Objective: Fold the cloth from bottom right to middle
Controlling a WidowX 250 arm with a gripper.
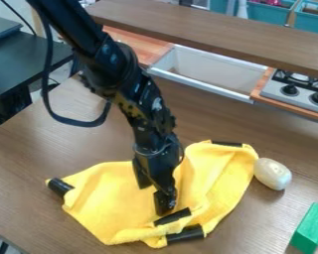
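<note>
The jaws of the gripper (153, 198) stand apart over the yellow cloth (109, 198), which spreads beneath them and out to both sides, rumpled, on the wooden table (29, 154). One black corner strip (173, 217) lies just beside a fingertip.

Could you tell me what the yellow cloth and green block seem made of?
The yellow cloth looks like matte fabric, perhaps microfibre, from its soft folds. The green block may be smooth painted wood or plastic; its flat, even-coloured faces fit both.
</note>
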